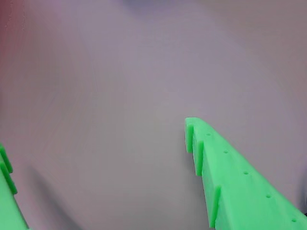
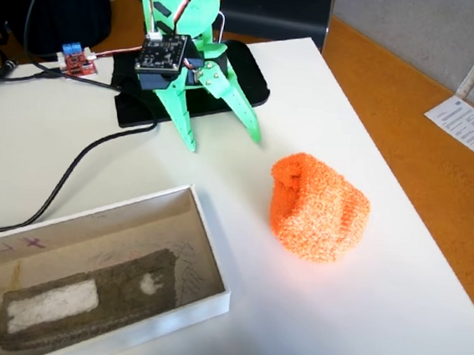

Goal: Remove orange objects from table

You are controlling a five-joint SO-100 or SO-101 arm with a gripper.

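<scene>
Surface: white table point(image 2: 390, 326) fills most of the fixed view, with an orange-brown floor or desk past its right edge and a sheet of paper point(image 2: 469, 126) at the upper right.
Gripper: my green gripper point(image 2: 225, 141) hangs upper centre, fingers spread wide and holding nothing; in the wrist view I see only bare table between them.
Orange lump: the orange objects point(image 2: 318, 208) are one fuzzy lump, right of centre, lower right of the gripper and apart from it.
Box: a shallow white box point(image 2: 210, 250) sits lower left, near the lump.
Cables: black cable point(image 2: 78, 166) runs across the left.
Risk, aim: I judge the lump is out of wrist sight, so I could close on air.
Risk, grip: soft knit may squash and slip, or a fingertip may shove it aside.
</scene>
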